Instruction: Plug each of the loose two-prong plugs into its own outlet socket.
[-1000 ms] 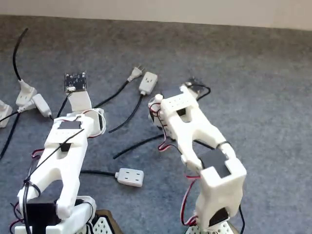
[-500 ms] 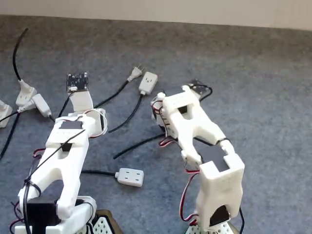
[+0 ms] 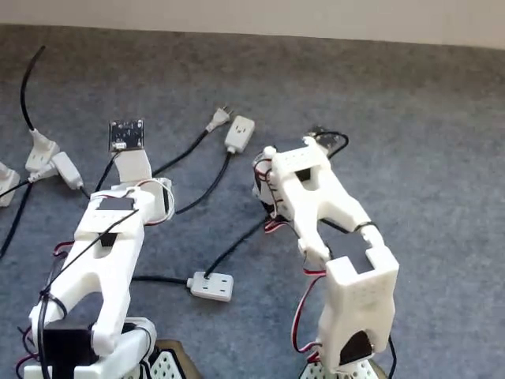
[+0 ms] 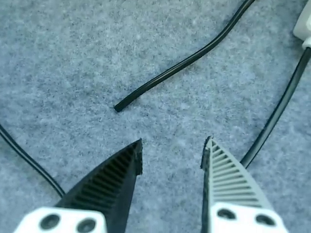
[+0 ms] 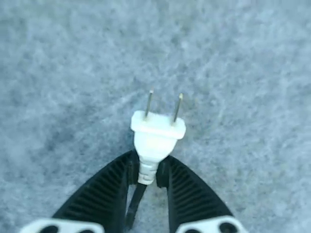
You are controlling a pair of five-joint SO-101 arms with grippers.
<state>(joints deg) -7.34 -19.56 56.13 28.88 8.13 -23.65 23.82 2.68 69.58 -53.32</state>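
High view looks down (fixed) — wrist views close over carpet [image 4: 73,58].

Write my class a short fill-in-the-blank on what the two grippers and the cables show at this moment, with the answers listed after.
1. The right gripper is shut on a white plug that has ___ prongs.
2. The left gripper is ___, with nothing between its fingers.
3. The loose cable end on the carpet ahead of the left gripper is ___ in colour.

Answers: two; open; black.
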